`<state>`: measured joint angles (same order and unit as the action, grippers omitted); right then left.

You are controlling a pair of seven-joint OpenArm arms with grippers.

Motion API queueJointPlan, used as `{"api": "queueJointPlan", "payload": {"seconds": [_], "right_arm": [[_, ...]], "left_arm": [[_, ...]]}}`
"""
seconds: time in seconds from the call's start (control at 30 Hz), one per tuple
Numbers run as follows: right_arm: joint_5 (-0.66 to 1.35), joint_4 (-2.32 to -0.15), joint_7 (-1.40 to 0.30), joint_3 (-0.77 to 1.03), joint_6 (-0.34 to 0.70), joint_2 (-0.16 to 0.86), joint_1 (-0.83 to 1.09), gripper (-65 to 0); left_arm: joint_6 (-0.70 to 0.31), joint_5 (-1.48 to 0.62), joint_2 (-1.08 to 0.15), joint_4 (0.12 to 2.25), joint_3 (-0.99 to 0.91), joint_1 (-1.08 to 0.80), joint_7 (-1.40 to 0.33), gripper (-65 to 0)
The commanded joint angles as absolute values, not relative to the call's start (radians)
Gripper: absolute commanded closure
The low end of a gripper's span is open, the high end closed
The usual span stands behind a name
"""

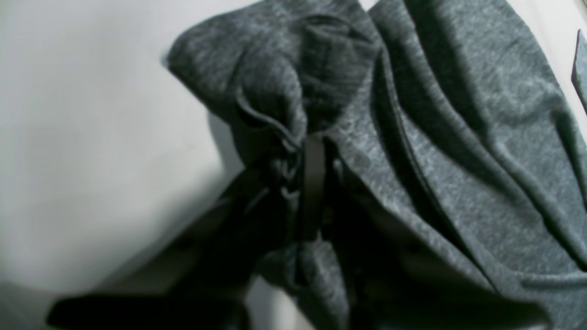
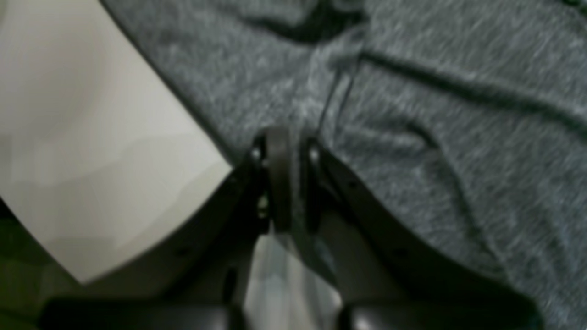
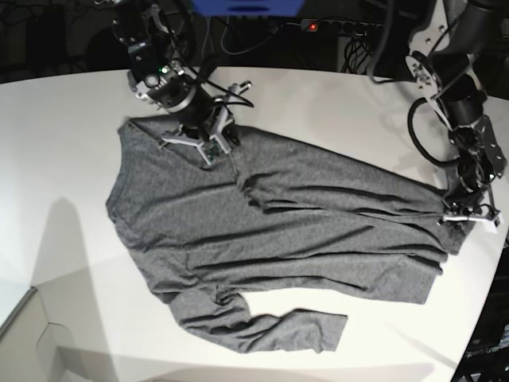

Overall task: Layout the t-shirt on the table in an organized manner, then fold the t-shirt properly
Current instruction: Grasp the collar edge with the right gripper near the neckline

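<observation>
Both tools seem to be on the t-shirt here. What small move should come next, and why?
Probably draw the two arms slightly apart to tension the cloth. The left tool is shut on a bunched bit of the t-shirt at one end, the right tool is closed on fabric near the opposite edge, and creases run across the body between them on the table.

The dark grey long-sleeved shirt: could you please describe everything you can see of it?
The dark heather-grey knit long-sleeved shirt lies spread, wrinkled, across the smooth white table. One sleeve bends along its near edge; the other is not clearly visible. The left claw is shut on a bunched fold at one end. The right claw is shut on fabric near the opposite end's edge.
</observation>
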<state>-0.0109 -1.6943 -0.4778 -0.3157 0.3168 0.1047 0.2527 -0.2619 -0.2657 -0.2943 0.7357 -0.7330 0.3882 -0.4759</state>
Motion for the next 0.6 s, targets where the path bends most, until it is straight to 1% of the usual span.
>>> {"api": "queueJointPlan", "payload": {"seconds": [0.0,0.03,0.33,0.47,0.57], "right_arm": [[-0.001,-1.712,-0.449,-0.317,0.318,0.105,0.239,-0.8],[-0.001,-1.712,-0.449,-0.317,0.318,0.105,0.239,0.0],[-0.001,-1.716,-0.450,-0.318,0.321,0.107,0.236,0.0],[-0.002,-1.716,-0.456,-0.311,0.395,0.108,0.189,0.0],[-0.002,-1.713,-0.512,-0.311,0.404,0.111,0.143,0.0]], "left_arm": [[-0.260,-0.269,-0.317,0.754,-0.733,0.407,-0.464,0.0],[-0.260,-0.269,-0.317,0.754,-0.733,0.407,-0.464,0.0],[-0.260,-0.269,-0.317,0.754,-0.733,0.407,-0.464,0.0],[-0.260,-0.269,-0.318,0.756,-0.733,0.407,-0.464,0.0],[-0.260,-0.269,-0.329,0.756,-0.733,0.407,-0.464,0.0]]}}
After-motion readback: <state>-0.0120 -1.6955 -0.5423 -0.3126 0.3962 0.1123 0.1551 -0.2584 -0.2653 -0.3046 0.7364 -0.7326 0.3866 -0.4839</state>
